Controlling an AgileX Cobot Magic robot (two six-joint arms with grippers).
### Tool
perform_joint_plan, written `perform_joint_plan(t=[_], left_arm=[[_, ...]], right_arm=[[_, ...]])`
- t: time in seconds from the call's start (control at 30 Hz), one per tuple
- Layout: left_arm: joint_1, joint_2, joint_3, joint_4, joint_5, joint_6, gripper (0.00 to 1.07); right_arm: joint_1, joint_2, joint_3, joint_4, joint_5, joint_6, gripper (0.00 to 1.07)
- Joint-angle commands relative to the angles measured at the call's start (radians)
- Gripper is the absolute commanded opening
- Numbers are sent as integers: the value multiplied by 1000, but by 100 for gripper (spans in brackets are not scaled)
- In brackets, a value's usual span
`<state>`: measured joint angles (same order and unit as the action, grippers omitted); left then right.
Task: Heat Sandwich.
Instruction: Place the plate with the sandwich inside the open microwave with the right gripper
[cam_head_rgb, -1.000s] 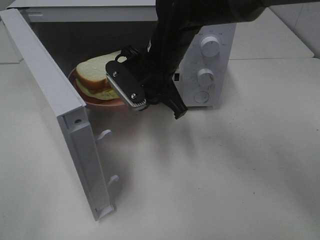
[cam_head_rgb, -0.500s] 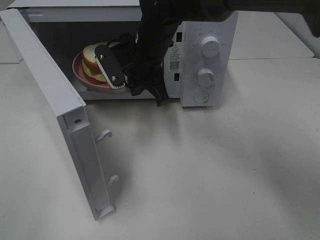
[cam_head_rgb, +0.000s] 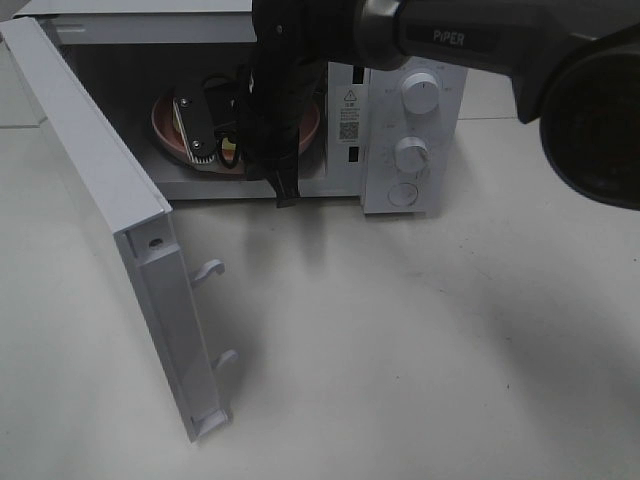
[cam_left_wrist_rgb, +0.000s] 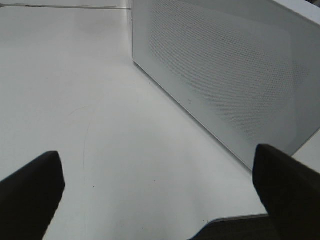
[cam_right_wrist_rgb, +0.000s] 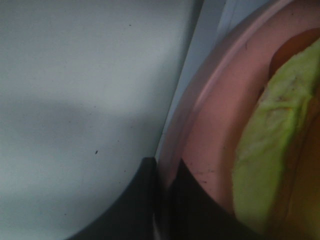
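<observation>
**White tabletop under soft, even light**

A matte white table (cam_head_rgb: 430, 340) fills the high view from 3 round to 9 o'clock. A thin seam (cam_head_rgb: 560, 118) between panels runs across at 2 o'clock, and a shorter one shows at 10 o'clock. A pale grey shadow (cam_head_rgb: 330, 250) lies blurred near the centre. In the left wrist view the surface carries a faint curved scratch (cam_left_wrist_rgb: 86, 135) and a few dark specks.

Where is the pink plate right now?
The pink plate is inside the open microwave, upper left of the high view, with the sandwich on it and the right gripper clamped on its rim.
</observation>
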<state>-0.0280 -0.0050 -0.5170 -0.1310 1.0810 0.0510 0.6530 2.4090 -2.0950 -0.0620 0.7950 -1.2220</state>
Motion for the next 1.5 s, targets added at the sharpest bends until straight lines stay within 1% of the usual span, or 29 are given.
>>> perform_joint_plan(t=[0.03, 0.1, 0.13, 0.2, 0.37, 0.5, 0.53, 0.63, 0.67, 0.7, 0.8, 0.83, 0.87, 0.93, 0.97, 1.0, 1.03, 1.1, 1.13, 1.17, 1.23, 1.27, 1.37, 1.4, 1.43, 1.5], left_arm=[[4, -17, 3, 5, -13, 0, 97], [4, -17, 3, 5, -13, 0, 97], [4, -17, 3, 5, -13, 0, 97], [4, -17, 3, 5, -13, 0, 97], [4, -17, 3, 5, -13, 0, 97], [4, -17, 3, 5, -13, 0, 97], [4, -17, 3, 5, -13, 0, 97], [4, -17, 3, 5, -13, 0, 97], [4, -17, 3, 5, -13, 0, 97], [4, -17, 3, 5, -13, 0, 97], [4, -17, 3, 5, -13, 0, 97], [4, -17, 3, 5, -13, 0, 97], [4, -17, 3, 5, -13, 0, 97], [4, -17, 3, 5, -13, 0, 97], [4, -17, 3, 5, -13, 0, 97], [4, -17, 3, 5, -13, 0, 97], [4, -17, 3, 5, -13, 0, 97], [4, -17, 3, 5, -13, 0, 97], [4, -17, 3, 5, -13, 0, 97], [4, -17, 3, 5, -13, 0, 97], [4, -17, 3, 5, -13, 0, 97], [4, -17, 3, 5, -13, 0, 97], [4, -17, 3, 5, -13, 0, 97], [4, -17, 3, 5, -13, 0, 97], [4, -17, 3, 5, -13, 0, 97], [4, -17, 3, 5, -13, 0, 97]], right_arm=[[2, 28, -60, -37, -20, 64, 2], [2, 37, -72, -44, -20, 72, 2], [2, 57, -97, -72, -23, 98, 3], [2, 73, -114, -89, -29, 118, 3], [2, 93, -122, -96, -46, 144, 5], [2, 98, -122, -95, -53, 144, 13], [2, 98, -122, -95, -53, 144, 13], [2, 98, -122, -94, -47, 144, 28], [2, 98, -122, -94, -47, 144, 28], [2, 98, -121, -90, -45, 152, 39], [2, 91, -105, -87, -48, 179, 55], [2, 91, -105, -87, -48, 179, 55], [2, 78, -79, -86, -58, 181, 64], [2, 58, -40, -86, -81, 181, 71], [2, 58, -40, -86, -81, 181, 71], [2, 40, 1, -86, -103, 181, 76], [2, 28, 22, -84, -115, 181, 78], [2, 5, 59, -83, -142, 181, 79], [2, 5, 59, -83, -142, 181, 79], [2, -17, 93, -83, -169, 181, 78], [2, -38, 128, -83, -190, 181, 78], [2, -38, 128, -83, -190, 181, 78], [2, -85, 194, -83, -219, 181, 77], [2, -109, 234, -83, -246, 181, 77], [2, -109, 234, -83, -246, 181, 77], [2, -134, 277, -83, -273, 181, 77]])
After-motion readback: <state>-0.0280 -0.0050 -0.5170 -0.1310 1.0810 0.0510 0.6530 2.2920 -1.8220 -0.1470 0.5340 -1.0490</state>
